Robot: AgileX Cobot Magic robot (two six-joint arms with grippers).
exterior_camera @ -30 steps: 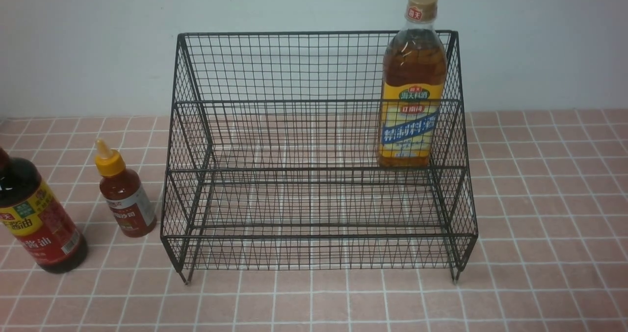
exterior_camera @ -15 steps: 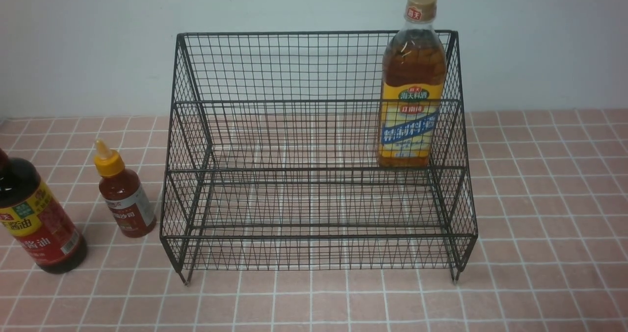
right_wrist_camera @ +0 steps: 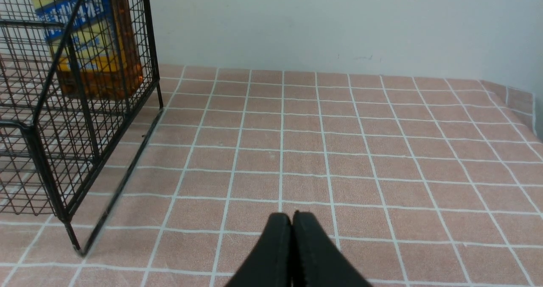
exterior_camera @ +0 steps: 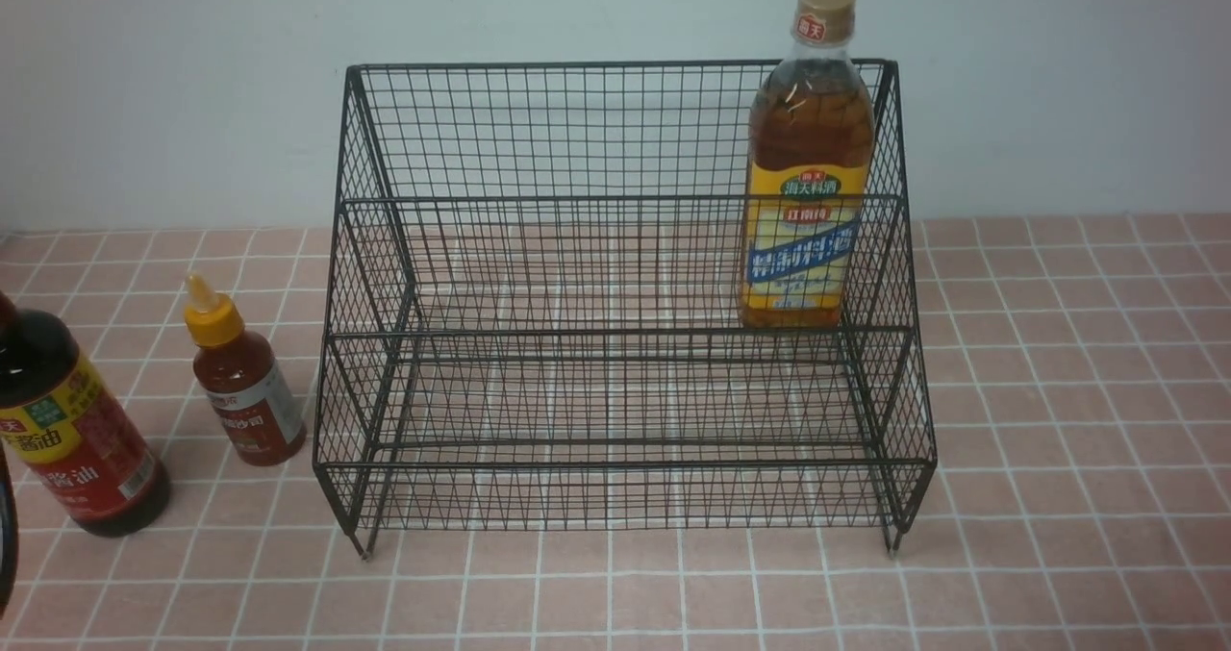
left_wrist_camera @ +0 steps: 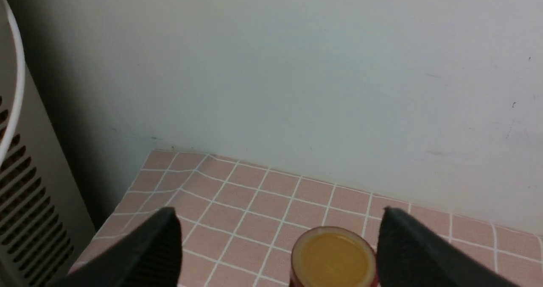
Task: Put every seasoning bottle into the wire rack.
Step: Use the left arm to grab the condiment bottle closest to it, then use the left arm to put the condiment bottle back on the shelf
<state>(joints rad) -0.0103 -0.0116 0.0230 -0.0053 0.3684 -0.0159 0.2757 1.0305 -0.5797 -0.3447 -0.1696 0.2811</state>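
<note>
The black wire rack (exterior_camera: 615, 199) stands mid-table. The tall amber bottle (exterior_camera: 806, 218) with tan cap stands upright on its upper tier at the right end; it also shows in the right wrist view (right_wrist_camera: 97, 45) behind the rack's side mesh (right_wrist_camera: 63, 109). The dark soy-sauce bottle (exterior_camera: 77, 430) and the small red bottle (exterior_camera: 240, 382) stand on the table left of the rack. My left gripper (left_wrist_camera: 278, 213) is open above a round yellow bottle cap (left_wrist_camera: 333, 257) that sits near one finger (left_wrist_camera: 407, 253). My right gripper (right_wrist_camera: 292, 214) is shut and empty over the tiles right of the rack.
The pink tiled tablecloth (exterior_camera: 1058, 391) ends at a pale wall. A beige vented unit (left_wrist_camera: 25, 202) and a white cable (left_wrist_camera: 17, 87) stand beyond the table's left corner. A dark edge of my left arm (exterior_camera: 5, 545) shows at the front view's left border.
A dark edge of my left arm has come into the front view at the lower left border. The bottles and rack have not moved.
</note>
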